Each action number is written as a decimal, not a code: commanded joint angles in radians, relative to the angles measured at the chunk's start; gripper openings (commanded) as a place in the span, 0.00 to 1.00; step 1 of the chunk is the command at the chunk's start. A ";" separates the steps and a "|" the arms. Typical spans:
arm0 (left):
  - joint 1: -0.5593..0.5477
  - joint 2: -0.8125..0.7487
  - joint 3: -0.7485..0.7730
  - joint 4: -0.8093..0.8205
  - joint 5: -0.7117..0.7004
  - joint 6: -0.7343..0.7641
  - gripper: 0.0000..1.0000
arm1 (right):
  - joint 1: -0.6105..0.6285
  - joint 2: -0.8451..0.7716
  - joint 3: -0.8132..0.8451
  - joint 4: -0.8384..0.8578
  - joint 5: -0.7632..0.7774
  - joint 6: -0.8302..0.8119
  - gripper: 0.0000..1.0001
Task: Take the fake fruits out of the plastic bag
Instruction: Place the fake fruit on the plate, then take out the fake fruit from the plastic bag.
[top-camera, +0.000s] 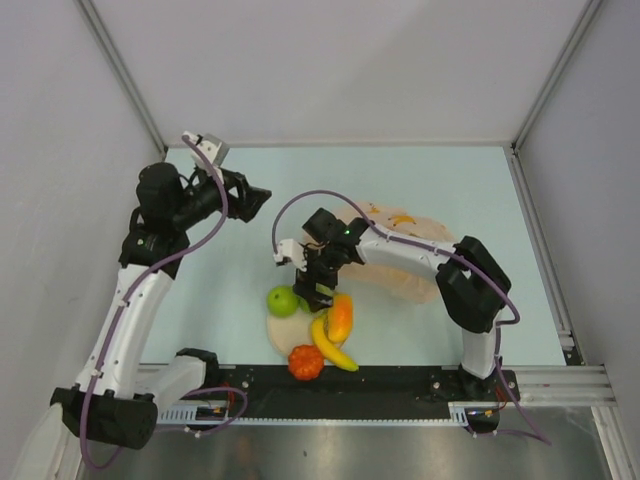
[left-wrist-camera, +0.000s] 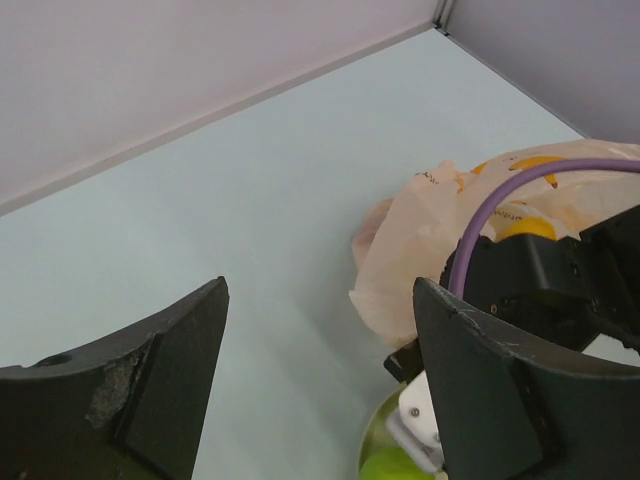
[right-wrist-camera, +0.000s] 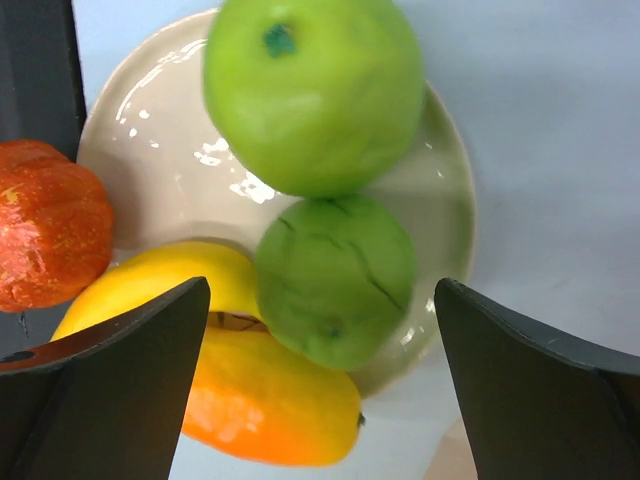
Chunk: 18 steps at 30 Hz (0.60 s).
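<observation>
Pale blue-green surface (top-camera: 420, 180), closed in by plain grey walls on the left, far and right sides.

Plastic bag (top-camera: 412, 283): peach-pink, crinkled, lying right of the surface's middle and well in from the right edge, partly under my right arm. From the left wrist view a yellow shape (left-wrist-camera: 525, 225) shows through its film. I cannot tell whether that is a fruit or a print.

Plate (top-camera: 278, 335): round, beige, close to the near edge at about its middle, just left of the bag. On it lie a bright green apple (right-wrist-camera: 315, 90) toward the far-left rim and a second green apple (right-wrist-camera: 335, 280), duller and creased, touching the first. A mango (right-wrist-camera: 270, 400) and a banana (right-wrist-camera: 160, 280) lie against the second apple on the side nearer the bag, the banana reaching off the plate toward the near edge. A red-orange piece (right-wrist-camera: 50, 235) sits just beside the plate's near rim, at the surface's near edge.

Right claw (top-camera: 318, 290): hanging directly over the plate, pointing down, fingers (right-wrist-camera: 110, 390) spread wide. The second green apple lies below the gap between them. Neither finger touches it and nothing is gripped.

Left claw (left-wrist-camera: 318, 300): raised over the far-left part of the surface, well apart from plate and bag, fingers spread, holding nothing. It faces the bag across bare surface.
</observation>
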<state>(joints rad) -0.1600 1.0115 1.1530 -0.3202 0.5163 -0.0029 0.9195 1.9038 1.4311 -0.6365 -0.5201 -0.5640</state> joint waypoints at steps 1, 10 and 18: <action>0.005 0.036 0.014 0.064 0.065 -0.045 0.80 | -0.068 -0.127 0.028 -0.029 -0.006 0.026 1.00; -0.178 0.087 -0.007 -0.086 0.185 0.222 0.91 | -0.168 -0.498 0.075 -0.285 -0.084 0.022 0.98; -0.438 0.193 0.039 -0.207 0.121 0.435 0.96 | -0.413 -0.644 0.014 -0.330 -0.035 0.099 0.87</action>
<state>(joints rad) -0.5220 1.1450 1.1534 -0.4549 0.6590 0.2714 0.5949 1.2377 1.4685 -0.8829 -0.5648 -0.5102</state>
